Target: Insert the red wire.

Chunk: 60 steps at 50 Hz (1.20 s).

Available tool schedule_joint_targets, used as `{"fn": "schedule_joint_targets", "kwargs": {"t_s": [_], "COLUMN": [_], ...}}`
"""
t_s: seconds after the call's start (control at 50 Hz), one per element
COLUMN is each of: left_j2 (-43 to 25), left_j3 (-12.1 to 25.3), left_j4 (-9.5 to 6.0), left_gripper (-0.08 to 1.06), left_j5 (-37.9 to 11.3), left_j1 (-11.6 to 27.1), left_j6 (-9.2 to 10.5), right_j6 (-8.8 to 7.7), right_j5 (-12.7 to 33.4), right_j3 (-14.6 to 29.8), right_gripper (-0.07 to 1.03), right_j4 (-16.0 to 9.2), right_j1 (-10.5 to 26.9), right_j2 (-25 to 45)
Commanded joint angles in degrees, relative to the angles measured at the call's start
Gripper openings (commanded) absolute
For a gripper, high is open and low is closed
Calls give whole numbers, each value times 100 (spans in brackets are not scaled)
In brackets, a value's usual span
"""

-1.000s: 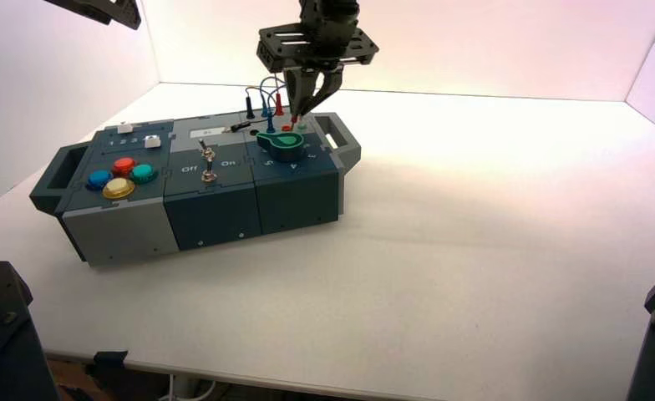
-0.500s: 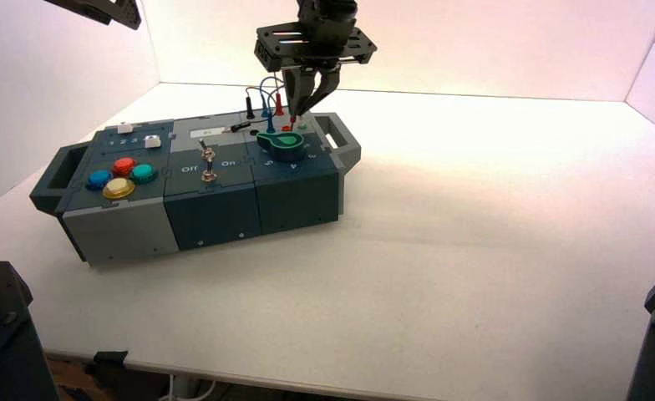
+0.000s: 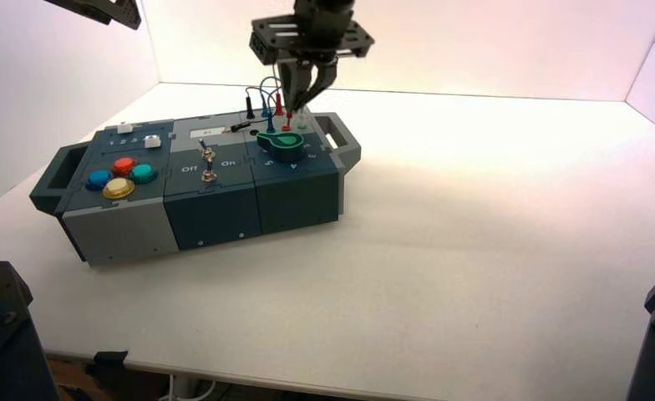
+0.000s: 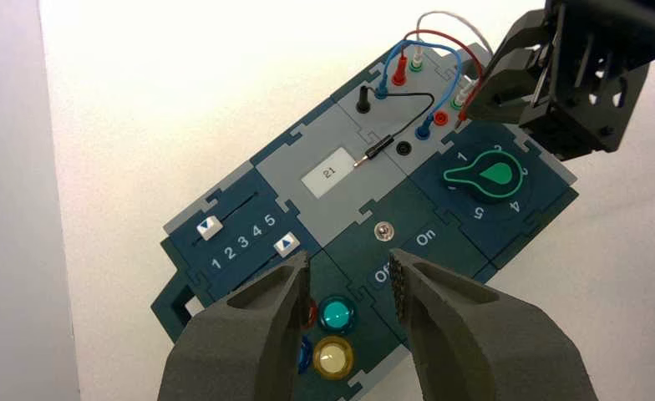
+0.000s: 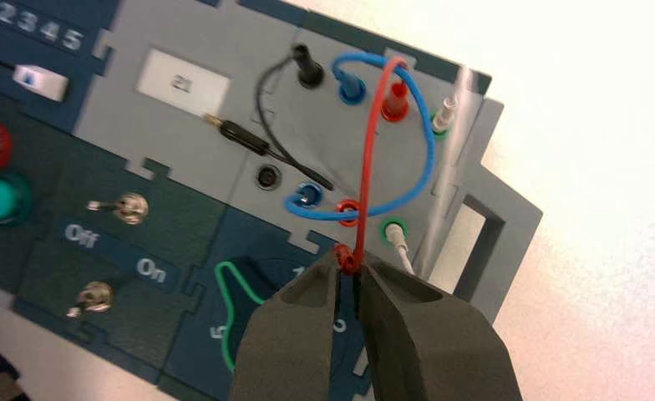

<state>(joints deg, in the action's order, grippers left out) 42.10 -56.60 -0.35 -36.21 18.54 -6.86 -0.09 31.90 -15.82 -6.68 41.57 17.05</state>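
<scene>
- Knob (image 3: 281,147): seen nearest in this group, on the right part of the box (image 3: 215,225), in front of the socket row.
- Right pincer (image 5: 349,271): clenched on the near plug (image 5: 347,256) of the red wire (image 5: 366,159); held above the box, between knob and socket row. The task's thing is thus already in the grasp, and only the plug's offset is left to be closed.
- Near plug: long axis roughly upright, pin directed down; shown apart from the socket in the left wrist view.
- Red socket (image 4: 440,119): unfilled, just beside the plug, away from the knob; flanked by the near blue plug (image 4: 423,129) and a white plug (image 5: 395,233). A small shift away from the knob, then a straight descent, is judged to be required.
- Far red plug (image 5: 395,102): seated in the far row; the wire is arched to it over the blue wire (image 5: 424,159).
- Left pincer (image 4: 351,271): released, idle above the left part of the box; farther from the near plug than the right one.
</scene>
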Motion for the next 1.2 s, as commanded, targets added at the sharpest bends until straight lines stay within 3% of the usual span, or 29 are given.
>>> {"fn": "schedule_joint_targets", "kwargs": {"t_s": [0.02,1.2], "left_j2": [18,62], "left_j3": [88,79], "left_j4": [-9,-9], "left_gripper": [52,52], "left_j5": [26,26], "left_j1": [9,9], "left_j6": [0,0], "right_j6": [-9,-9], "right_j5": [-18,316], "right_j3": [105,668], "right_gripper": [-2,-2], "right_j4": [-18,176], "right_j1": [53,0], "right_j2": [-343,220]}}
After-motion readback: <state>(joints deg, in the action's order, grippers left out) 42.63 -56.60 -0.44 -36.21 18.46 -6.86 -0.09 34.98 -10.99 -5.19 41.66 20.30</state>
